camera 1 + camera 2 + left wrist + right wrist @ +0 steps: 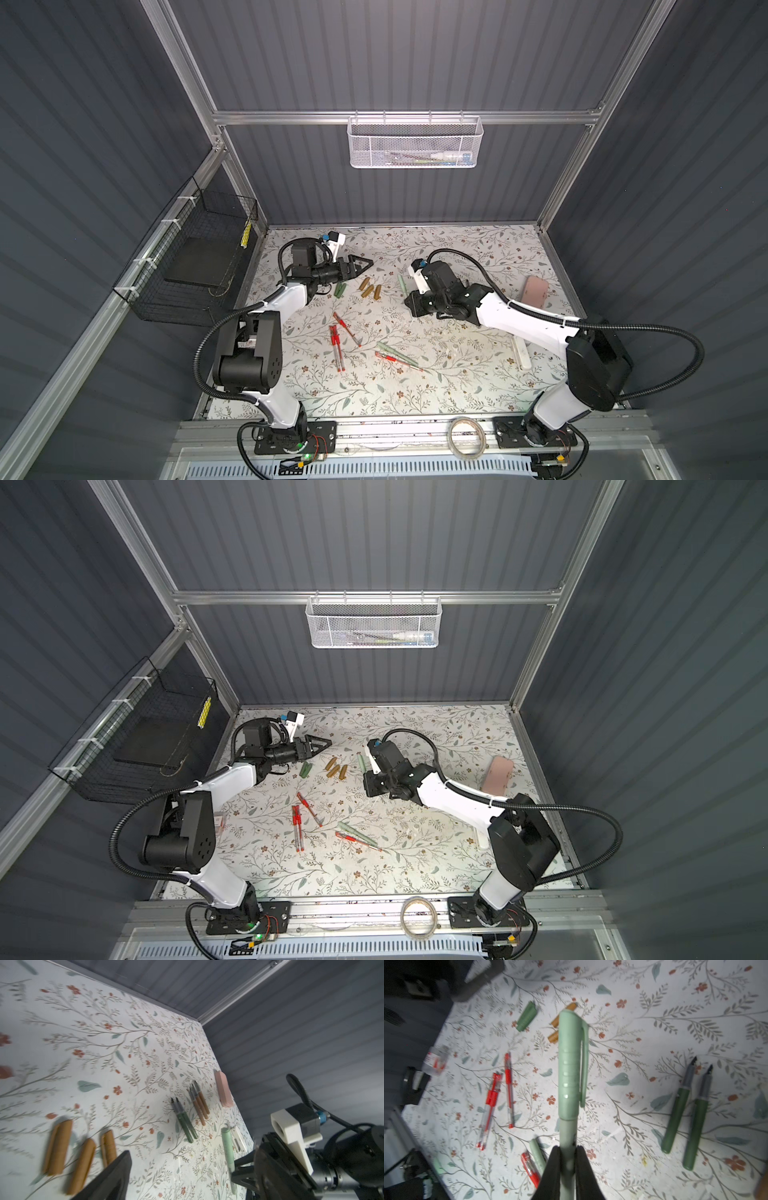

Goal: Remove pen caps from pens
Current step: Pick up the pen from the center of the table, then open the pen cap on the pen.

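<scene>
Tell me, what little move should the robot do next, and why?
Probably bring the left tool over to the light green pen and close it on the pen's cap. The right tool is shut on that pen's barrel with the cap on, while the left tool is open and empty, near the loose gold-brown caps.
</scene>
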Robot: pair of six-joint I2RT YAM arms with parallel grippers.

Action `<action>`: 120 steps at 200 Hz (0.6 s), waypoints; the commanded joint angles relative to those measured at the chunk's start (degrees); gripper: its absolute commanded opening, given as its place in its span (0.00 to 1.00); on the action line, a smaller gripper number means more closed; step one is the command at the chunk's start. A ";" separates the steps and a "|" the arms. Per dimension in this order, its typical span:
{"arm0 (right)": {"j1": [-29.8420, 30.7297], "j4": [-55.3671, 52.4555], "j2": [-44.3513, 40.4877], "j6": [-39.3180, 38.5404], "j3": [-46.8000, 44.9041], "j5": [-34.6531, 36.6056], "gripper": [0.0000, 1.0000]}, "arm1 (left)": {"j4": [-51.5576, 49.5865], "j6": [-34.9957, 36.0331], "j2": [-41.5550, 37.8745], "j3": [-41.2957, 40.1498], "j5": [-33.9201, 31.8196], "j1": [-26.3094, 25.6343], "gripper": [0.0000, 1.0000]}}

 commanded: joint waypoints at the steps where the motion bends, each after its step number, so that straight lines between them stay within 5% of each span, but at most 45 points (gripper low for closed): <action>1: -1.39 9.63 -2.83 2.55 -3.21 -7.22 0.03 | 7.86 -4.33 -0.19 -1.43 7.17 -2.16 0.89; 61: -1.14 14.66 -2.00 6.40 -4.01 -8.48 0.01 | 19.65 -13.10 1.17 -2.06 9.76 -5.80 0.82; 120: 1.56 5.02 1.39 4.99 2.98 -0.39 0.00 | 9.83 -10.10 1.97 0.40 3.61 -8.94 0.74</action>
